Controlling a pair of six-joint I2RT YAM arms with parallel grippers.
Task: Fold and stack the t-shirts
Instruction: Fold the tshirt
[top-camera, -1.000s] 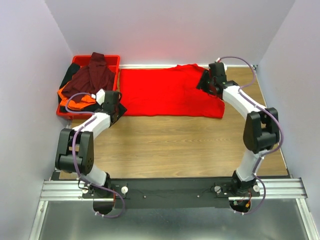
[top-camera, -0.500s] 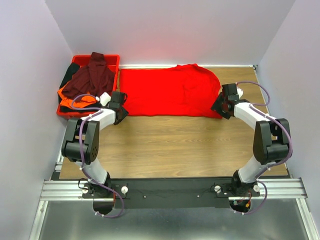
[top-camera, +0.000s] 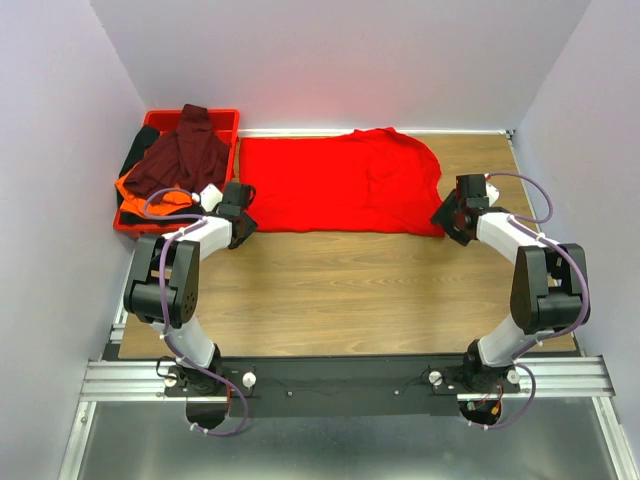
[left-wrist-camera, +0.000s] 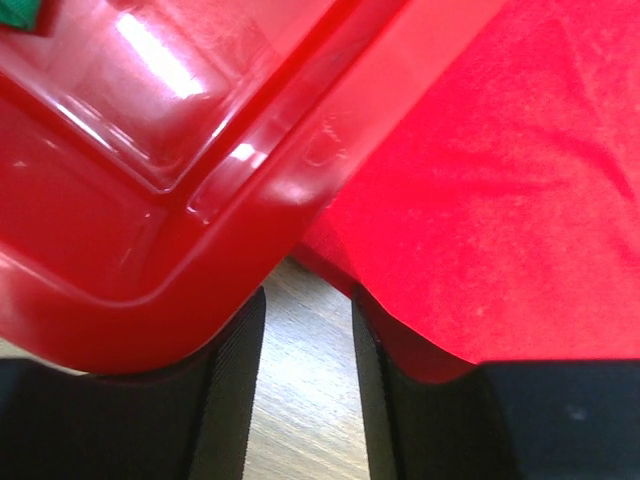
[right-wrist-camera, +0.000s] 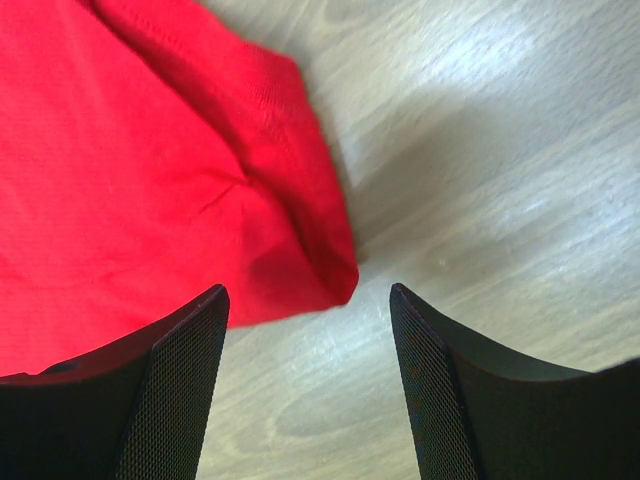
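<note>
A bright red t-shirt (top-camera: 340, 185) lies spread flat at the back of the table. My left gripper (top-camera: 243, 215) is at its near left corner, low over the table between the shirt and the tray. In the left wrist view it (left-wrist-camera: 308, 300) is open with bare wood between the fingers, and the shirt's edge (left-wrist-camera: 480, 220) lies against the right finger. My right gripper (top-camera: 447, 218) is at the near right corner. In the right wrist view it (right-wrist-camera: 310, 300) is open and empty, with the shirt's corner (right-wrist-camera: 320, 270) just ahead between the fingertips. Maroon (top-camera: 185, 150), orange (top-camera: 140, 190) and black (top-camera: 133, 150) shirts lie heaped in the tray.
The rigid red tray (top-camera: 228, 118) stands at the back left, its corner (left-wrist-camera: 150, 250) close against my left gripper. Walls close off the back and both sides. Bare wood table (top-camera: 340, 290) lies in front of the shirt.
My right arm has swung from the shirt's back right edge to its near right corner. The shirt's right side now lies rounded and flat. My left gripper lowered slightly.
</note>
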